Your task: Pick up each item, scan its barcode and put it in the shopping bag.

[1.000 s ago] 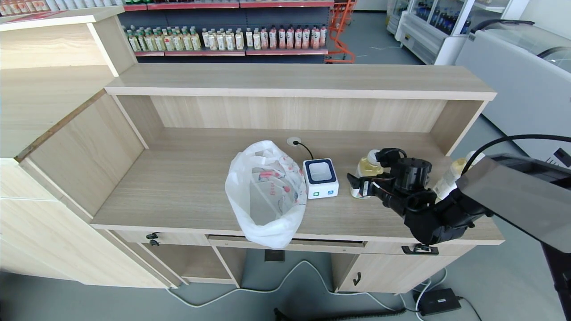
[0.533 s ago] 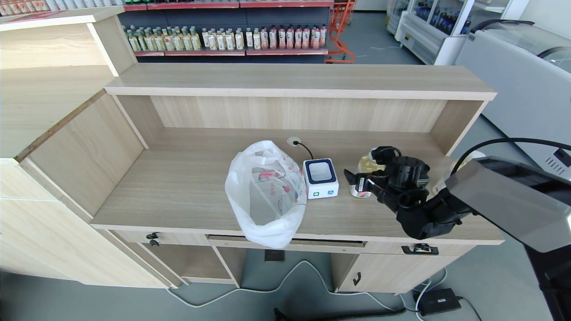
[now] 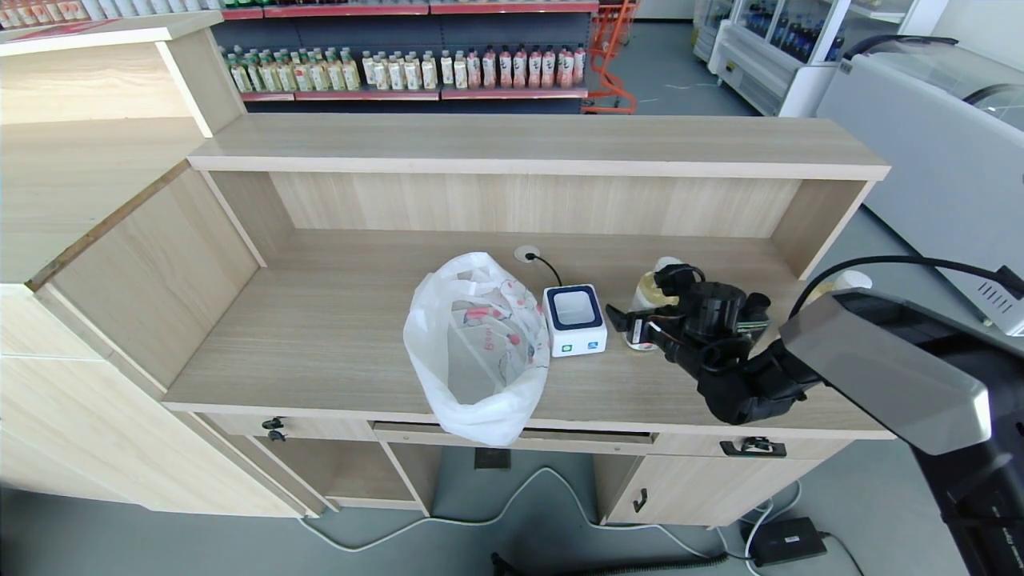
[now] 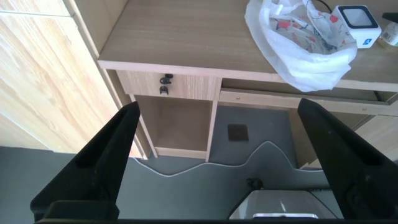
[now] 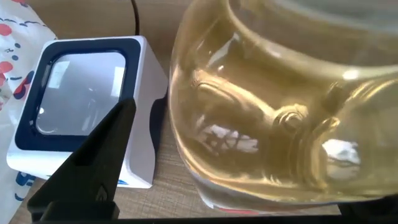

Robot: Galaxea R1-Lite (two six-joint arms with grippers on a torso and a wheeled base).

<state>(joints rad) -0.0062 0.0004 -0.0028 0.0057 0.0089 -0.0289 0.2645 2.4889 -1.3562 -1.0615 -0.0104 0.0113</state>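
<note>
While the right gripper was open around the lower body of the bottle, the bottle (yellow liquid, white cap) stood just beside the scanner, on the side away from the shopping bag. Its base touched the counter. In the right wrist view, one finger lay on the bottle's scanner side. The shopping bag sat open-mouthed at the counter's front edge, against the scanner. The left gripper hung above counter level, in front of the counter, jaws spread wide, holding nothing. A second bottle stood partly hidden behind the right arm.
</note>
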